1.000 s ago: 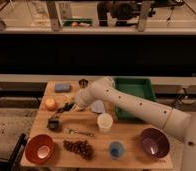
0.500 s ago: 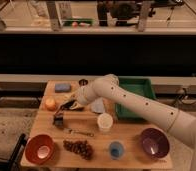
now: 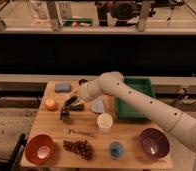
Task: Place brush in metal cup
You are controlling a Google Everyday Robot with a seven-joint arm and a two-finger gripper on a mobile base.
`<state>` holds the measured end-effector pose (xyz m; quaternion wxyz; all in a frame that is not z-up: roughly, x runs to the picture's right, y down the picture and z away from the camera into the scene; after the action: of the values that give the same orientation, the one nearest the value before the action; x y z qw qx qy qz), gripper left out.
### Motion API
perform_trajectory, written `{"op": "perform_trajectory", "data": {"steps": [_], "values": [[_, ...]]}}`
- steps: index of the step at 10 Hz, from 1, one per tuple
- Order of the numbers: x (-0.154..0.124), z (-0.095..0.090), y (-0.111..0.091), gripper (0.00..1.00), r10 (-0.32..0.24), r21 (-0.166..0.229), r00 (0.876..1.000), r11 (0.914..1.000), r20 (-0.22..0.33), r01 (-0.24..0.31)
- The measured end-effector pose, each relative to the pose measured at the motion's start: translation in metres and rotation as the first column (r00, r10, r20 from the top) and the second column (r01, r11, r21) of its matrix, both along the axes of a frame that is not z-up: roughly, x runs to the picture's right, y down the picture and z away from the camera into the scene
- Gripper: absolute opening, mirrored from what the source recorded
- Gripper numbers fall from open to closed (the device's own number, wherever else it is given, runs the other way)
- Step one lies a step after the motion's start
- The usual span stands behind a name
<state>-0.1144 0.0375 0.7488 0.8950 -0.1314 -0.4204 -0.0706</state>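
The brush (image 3: 67, 109) is a slim dark tool hanging tilted, with its head low near the table's left middle. My gripper (image 3: 76, 100) is shut on its upper end and holds it just above the wooden table (image 3: 53, 127). The arm reaches in from the right. The metal cup (image 3: 83, 81) stands at the table's far edge, behind and slightly right of the gripper, partly hidden by the arm.
A blue sponge (image 3: 62, 87) and an orange (image 3: 50, 103) lie at the left. A white cup (image 3: 105, 121), silvery utensil (image 3: 81, 132), grapes (image 3: 78, 147), red bowl (image 3: 39, 149), blue cup (image 3: 116, 148) and purple bowl (image 3: 154, 142) fill the front. A green tray (image 3: 136, 102) sits right.
The gripper has moved up and to the right from the table's left side, and the brush has risen with it.
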Motion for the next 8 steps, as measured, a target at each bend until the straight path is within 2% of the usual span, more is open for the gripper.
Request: {"op": "perform_trajectory", "data": {"steps": [2,4,8], "values": [[0.006,-0.003,-0.007,0.0,0.004,0.012,1.0,0.9999,-0.001,-0.004],[0.01,-0.014,-0.019,0.0,0.002,0.044,1.0,0.999,-0.009,-0.001],[0.021,-0.027,-0.029,0.0,0.005,0.091,0.999,0.9958,-0.04,-0.001]]}}
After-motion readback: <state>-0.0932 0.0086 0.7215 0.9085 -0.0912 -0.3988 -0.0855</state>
